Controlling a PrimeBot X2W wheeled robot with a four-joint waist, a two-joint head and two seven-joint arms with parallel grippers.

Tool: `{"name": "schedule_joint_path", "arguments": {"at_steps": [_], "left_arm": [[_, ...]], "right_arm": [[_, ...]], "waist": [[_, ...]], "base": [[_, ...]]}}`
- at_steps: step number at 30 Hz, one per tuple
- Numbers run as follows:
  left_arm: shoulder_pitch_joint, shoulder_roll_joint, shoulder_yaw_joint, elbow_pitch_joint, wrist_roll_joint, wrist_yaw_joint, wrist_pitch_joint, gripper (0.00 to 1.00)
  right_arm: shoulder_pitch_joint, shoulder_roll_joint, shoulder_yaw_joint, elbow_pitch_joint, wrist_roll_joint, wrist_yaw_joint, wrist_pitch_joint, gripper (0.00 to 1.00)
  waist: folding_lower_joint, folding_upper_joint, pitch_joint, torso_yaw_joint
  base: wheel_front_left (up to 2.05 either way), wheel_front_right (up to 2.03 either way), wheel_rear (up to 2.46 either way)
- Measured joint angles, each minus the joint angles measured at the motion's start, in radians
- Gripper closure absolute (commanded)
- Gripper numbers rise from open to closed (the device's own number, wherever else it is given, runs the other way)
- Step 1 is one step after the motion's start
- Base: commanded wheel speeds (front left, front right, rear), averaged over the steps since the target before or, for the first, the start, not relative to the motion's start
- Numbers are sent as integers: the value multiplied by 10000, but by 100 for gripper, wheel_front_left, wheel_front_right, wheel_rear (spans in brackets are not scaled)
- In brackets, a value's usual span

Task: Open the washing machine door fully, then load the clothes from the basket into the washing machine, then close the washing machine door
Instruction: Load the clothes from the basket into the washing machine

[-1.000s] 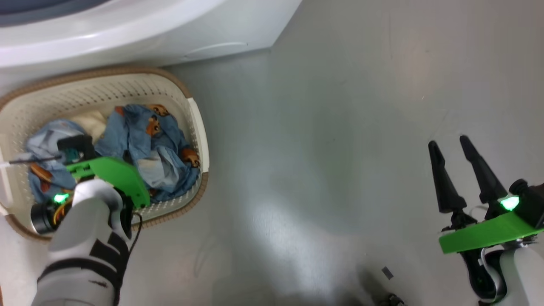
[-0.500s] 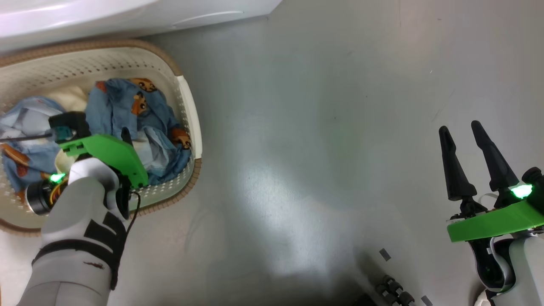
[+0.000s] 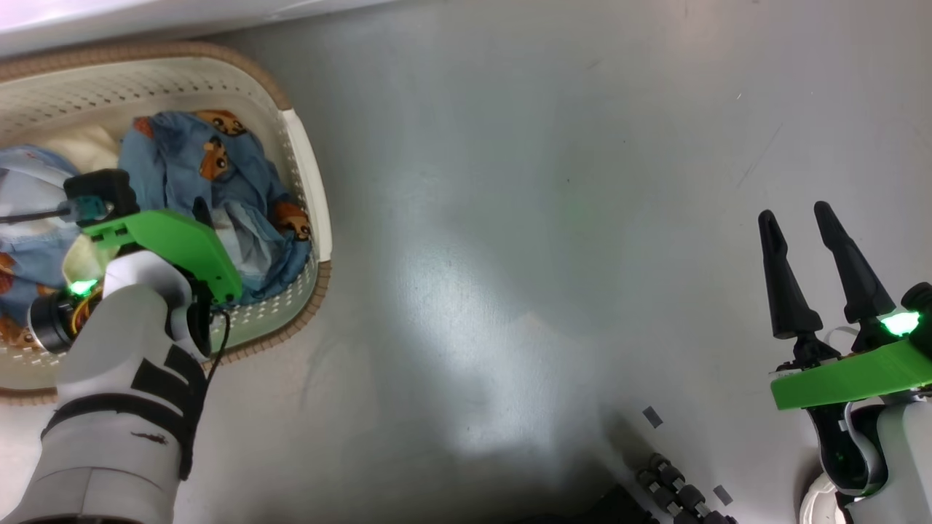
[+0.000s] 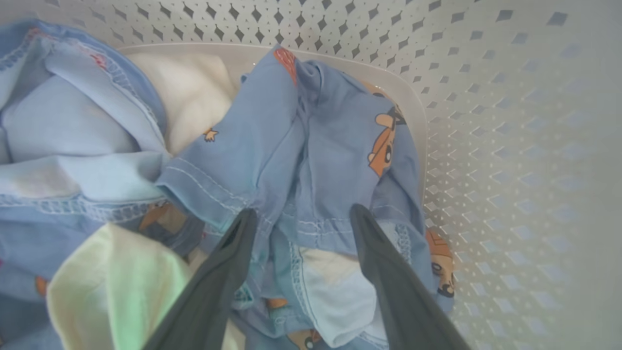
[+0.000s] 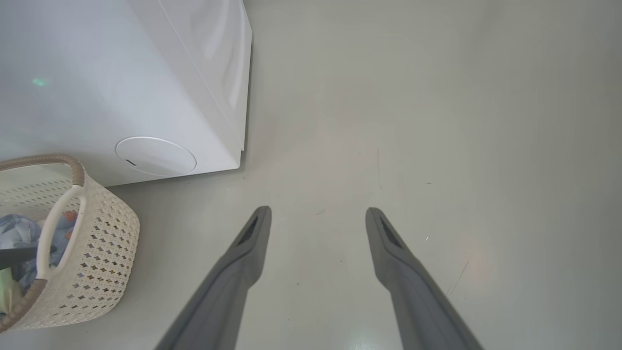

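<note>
Since a second earlier the head camera had tipped, so the washing machine (image 3: 109,22) slid to a thin white strip at the top edge and the basket (image 3: 302,182) shifted up with it. That was the view moving, not the things. One dark finger (image 3: 200,211) of the left arm was still in sight beyond its green plate.

The left gripper (image 4: 301,216) hung inside the basket with its jaws spread wide. Its tips were down at the clothes (image 4: 330,146), with a fold of blue bear-print fabric lying between them, unclamped. Cream cloth lay to the far left of that fold. The basket stood on the grey floor (image 3: 510,218) just before the machine's front, near its round cover (image 5: 155,155). The right gripper (image 3: 794,211) hung well apart to the right over bare floor, its jaws wide and empty.
</note>
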Motion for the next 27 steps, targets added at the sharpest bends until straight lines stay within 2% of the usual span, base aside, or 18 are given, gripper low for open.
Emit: {"name": "schedule_joint_path", "arguments": {"at_steps": [27], "left_arm": [[-707,-199,-372,59,-238,48,-293,0]], "right_arm": [[-118,-303,-366,-217,81,0,-44,0]], "waist": [[0,0,917,67]], "base": [[0,0,0]]}}
